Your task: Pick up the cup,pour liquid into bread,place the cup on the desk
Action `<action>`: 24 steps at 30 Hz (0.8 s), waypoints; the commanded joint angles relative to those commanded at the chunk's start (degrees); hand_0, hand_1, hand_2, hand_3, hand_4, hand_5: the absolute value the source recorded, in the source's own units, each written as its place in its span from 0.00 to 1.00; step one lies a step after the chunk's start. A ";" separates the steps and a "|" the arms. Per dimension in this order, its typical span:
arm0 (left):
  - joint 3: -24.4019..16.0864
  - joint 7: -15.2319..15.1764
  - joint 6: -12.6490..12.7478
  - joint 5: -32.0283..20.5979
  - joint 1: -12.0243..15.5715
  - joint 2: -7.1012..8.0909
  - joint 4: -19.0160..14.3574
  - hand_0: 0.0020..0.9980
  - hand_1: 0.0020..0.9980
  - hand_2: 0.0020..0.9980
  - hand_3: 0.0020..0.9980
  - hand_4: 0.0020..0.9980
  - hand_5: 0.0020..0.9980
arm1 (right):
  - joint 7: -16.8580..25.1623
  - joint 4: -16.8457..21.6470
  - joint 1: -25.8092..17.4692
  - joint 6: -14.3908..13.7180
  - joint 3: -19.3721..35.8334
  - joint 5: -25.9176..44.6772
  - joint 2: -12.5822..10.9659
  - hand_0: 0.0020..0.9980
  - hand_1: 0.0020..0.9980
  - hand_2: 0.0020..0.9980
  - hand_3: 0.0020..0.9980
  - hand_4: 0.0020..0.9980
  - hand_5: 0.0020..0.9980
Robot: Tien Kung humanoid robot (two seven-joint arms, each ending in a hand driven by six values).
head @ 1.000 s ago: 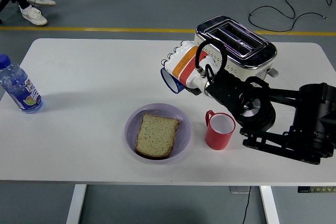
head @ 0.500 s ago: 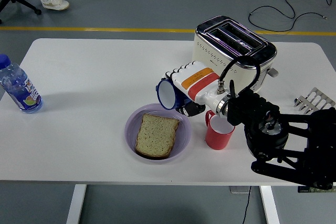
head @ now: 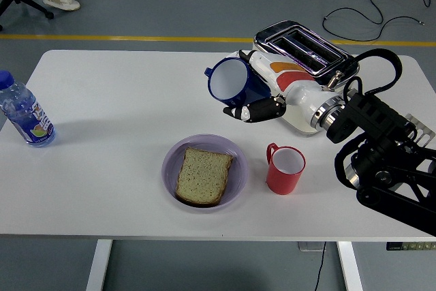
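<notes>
My right hand point(head: 255, 93) is shut on a blue cup point(head: 234, 82) with a white inside. It holds the cup in the air, partly tilted with the mouth facing up and a little left, behind the purple bowl point(head: 204, 146). A slice of bread point(head: 202, 176) lies flat in that bowl at the table's front middle. The black thumb point(head: 255, 110) curls under the cup. A red cup point(head: 284, 168) stands upright to the right of the bowl.
A cream-white toaster with a silver top point(head: 306, 56) stands at the back right, just behind my hand. A water bottle point(head: 24, 114) stands at the left edge. A metal rack point(head: 419, 127) peeks out behind my right arm. A person's feet and a chair show on the floor beyond.
The right hand lifted the blue cup up and back from over the bowl's rim toward the toaster, and the forearm rolled so the cup's mouth faces more upward.
</notes>
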 joint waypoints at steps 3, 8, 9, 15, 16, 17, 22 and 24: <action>0.72 -0.16 0.22 -0.91 0.08 0.03 0.00 0.34 0.34 0.43 0.76 0.67 1.00 | 0.86 0.98 -2.98 -1.29 4.44 5.41 -1.30 0.39 0.38 0.53 0.57 0.60 0.02; 1.10 -0.21 0.26 -1.31 0.27 -0.03 0.00 0.34 0.34 0.43 0.76 0.67 1.00 | 1.60 0.84 -7.37 -2.36 10.75 11.03 -2.41 0.41 0.38 0.53 0.57 0.59 0.01; 1.13 -0.22 0.28 -1.35 0.32 -0.05 0.00 0.34 0.34 0.43 0.76 0.67 1.00 | 1.78 0.69 -8.59 -2.58 12.39 12.06 -2.55 0.41 0.38 0.53 0.57 0.59 0.01; 1.26 -0.27 0.43 -1.38 0.41 -0.12 0.00 0.34 0.34 0.43 0.76 0.67 1.00 | 3.21 -0.76 -13.84 -3.76 19.13 14.81 -3.41 0.42 0.39 0.54 0.57 0.59 0.01; 1.25 -0.30 0.51 -1.40 0.42 -0.13 0.00 0.34 0.34 0.43 0.76 0.67 1.00 | 3.59 -1.17 -14.87 -3.79 20.46 15.58 -3.53 0.42 0.39 0.54 0.57 0.59 0.01; 1.27 -0.34 0.59 -1.46 0.41 -0.15 0.00 0.34 0.34 0.43 0.76 0.67 1.00 | 4.14 -1.71 -16.00 -3.89 22.03 16.46 -3.57 0.42 0.39 0.54 0.57 0.59 0.01; 1.37 -0.47 0.74 -1.60 0.35 -0.23 0.00 0.34 0.34 0.43 0.76 0.66 1.00 | 6.70 -3.38 -20.18 -4.52 28.09 19.21 -3.52 0.42 0.39 0.54 0.57 0.59 0.01; 1.47 -0.50 0.78 -1.69 0.37 -0.25 0.00 0.34 0.34 0.43 0.76 0.66 1.00 | 8.35 -4.08 -21.79 -4.64 30.13 20.58 -3.33 0.42 0.39 0.54 0.57 0.59 0.01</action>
